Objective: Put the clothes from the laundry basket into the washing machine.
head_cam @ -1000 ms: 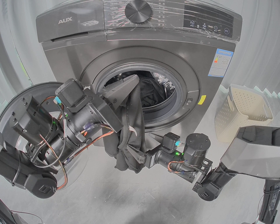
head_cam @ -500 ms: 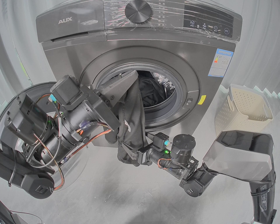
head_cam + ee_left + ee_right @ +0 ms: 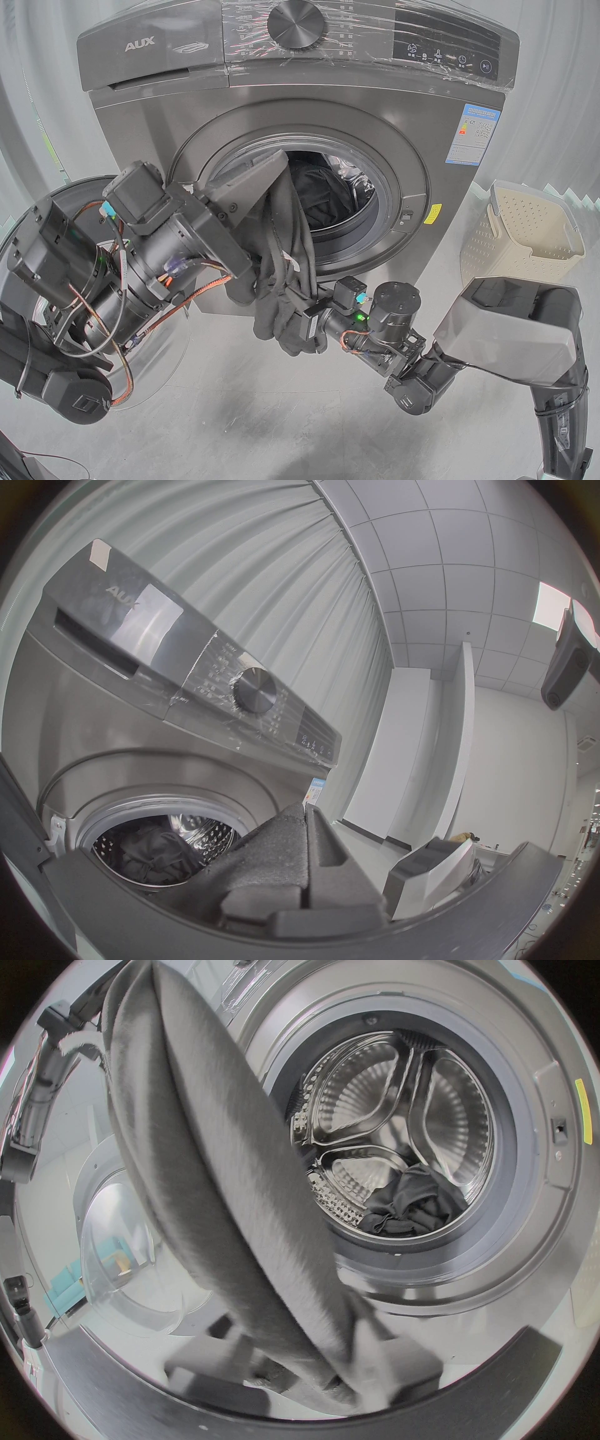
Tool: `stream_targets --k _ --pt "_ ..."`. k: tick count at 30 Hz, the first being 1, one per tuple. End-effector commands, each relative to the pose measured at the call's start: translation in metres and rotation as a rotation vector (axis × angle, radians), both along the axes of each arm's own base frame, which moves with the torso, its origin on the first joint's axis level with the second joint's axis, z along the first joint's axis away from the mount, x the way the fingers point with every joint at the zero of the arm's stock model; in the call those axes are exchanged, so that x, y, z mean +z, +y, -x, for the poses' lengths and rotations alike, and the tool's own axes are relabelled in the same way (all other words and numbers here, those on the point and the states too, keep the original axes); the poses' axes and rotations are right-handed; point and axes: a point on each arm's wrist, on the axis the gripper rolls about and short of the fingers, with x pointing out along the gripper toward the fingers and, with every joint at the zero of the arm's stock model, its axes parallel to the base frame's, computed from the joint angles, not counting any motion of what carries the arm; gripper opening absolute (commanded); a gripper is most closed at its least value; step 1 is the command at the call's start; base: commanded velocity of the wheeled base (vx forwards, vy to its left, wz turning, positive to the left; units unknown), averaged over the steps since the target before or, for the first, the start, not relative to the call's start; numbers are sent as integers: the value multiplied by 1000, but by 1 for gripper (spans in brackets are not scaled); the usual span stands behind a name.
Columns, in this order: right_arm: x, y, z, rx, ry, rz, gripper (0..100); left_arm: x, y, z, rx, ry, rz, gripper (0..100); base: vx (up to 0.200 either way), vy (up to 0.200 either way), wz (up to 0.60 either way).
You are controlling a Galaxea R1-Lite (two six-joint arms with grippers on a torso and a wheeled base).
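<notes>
Left gripper [image 3: 277, 165] is clamped on the top of the dark garment [image 3: 284, 250] at the washing machine [image 3: 387, 119] mouth; right gripper [image 3: 307, 307] pinches its hanging bottom, lower down. I'd lift that low end over the lip first, then push inward. Open door [image 3: 134, 1254] crowds the left; drum [image 3: 400, 1116] has room.

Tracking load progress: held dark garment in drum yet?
Out: dark garment hangs outside the washing machine, gripped by left gripper and right gripper.

Staged lab: washing machine [image 3: 350, 119], grey curtain [image 3: 281, 574], panelled ceiling [image 3: 462, 561].
</notes>
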Motion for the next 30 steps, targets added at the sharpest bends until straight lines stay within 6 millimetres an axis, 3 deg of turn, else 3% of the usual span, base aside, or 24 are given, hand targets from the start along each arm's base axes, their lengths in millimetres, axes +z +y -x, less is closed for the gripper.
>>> stream_targets --k 1,6,11,19,29,30 --pt "27 -22 3 -54 -18 -22 0 -17 9 -10 40 55 -47 0 0 0 0" --pt "54 -49 15 -92 -33 -42 0 -44 15 -32 99 127 -95 0 0 0 0" --pt "73 -64 26 -107 -53 -59 0 -61 16 -32 102 183 -135 0 0 0 0" --pt "105 -68 34 -130 -112 -133 0 -99 16 -33 93 276 -245 0 0 0 0" --pt "116 -70 41 -124 -129 -150 0 -111 18 -38 113 300 -282 0 0 0 0" --pt "116 -70 41 -125 -128 -151 0 -111 18 -38 112 298 -283 100 0 0 0"
